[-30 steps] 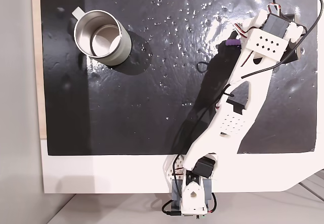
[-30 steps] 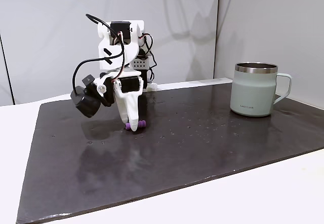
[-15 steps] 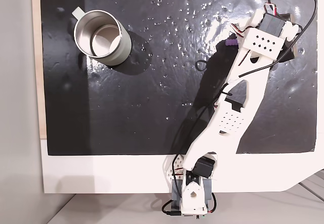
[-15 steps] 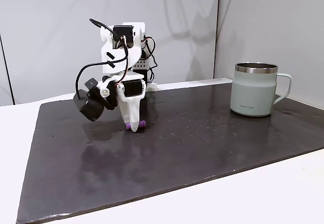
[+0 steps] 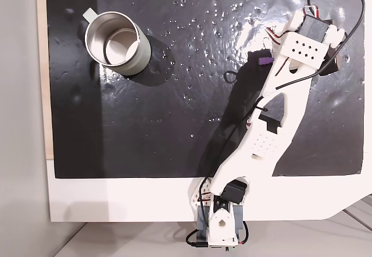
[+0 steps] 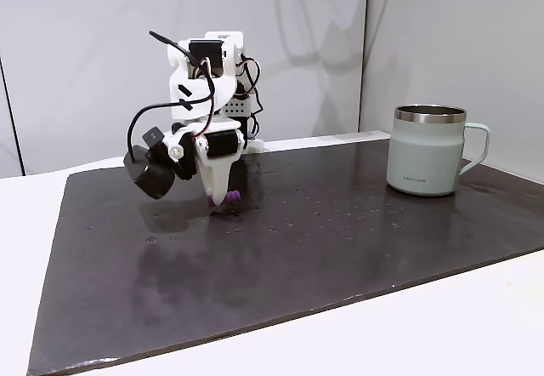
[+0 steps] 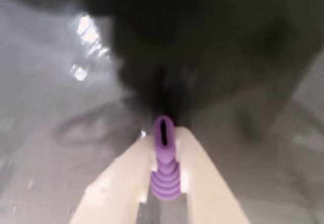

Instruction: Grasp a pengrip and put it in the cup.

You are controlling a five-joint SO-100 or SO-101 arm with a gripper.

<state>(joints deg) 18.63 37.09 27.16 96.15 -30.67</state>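
The pengrip (image 7: 164, 165), a tiny purple ribbed tube with a slot at its end, sits pinched between the two pale fingers (image 7: 119, 183) of the claw (image 7: 163, 138). In the wrist view both fingers press on its ribbed sides and its open end pokes out past the fingertips. So the claw is closed around the pengrip.

In the side fixed view the pengrip (image 6: 229, 197) sits at the claw's tip (image 6: 223, 196), down at the dark mat (image 6: 340, 248), with its reflection below. In the top-down fixed view the pengrip (image 5: 265, 60) peeps out at the left edge of the arm's white wrist (image 5: 305, 46).

The cup (image 6: 427, 150), a metal mug with a small handle, stands well apart from the pengrip, far across the mat. In the top-down view the cup (image 5: 116, 42) is near the mat's upper left corner, its mouth open and nothing visible inside.

The pengrip looks soft, light and rubbery. It should squash a little and its ribs should resist slipping. The hold across its middle seems sound, though so small a piece could twist out if knocked.

Half a second earlier the pengrip rested on the mat under the claw. Now it is no higher, but the claw has shifted slightly sideways with it. The cup has not moved.
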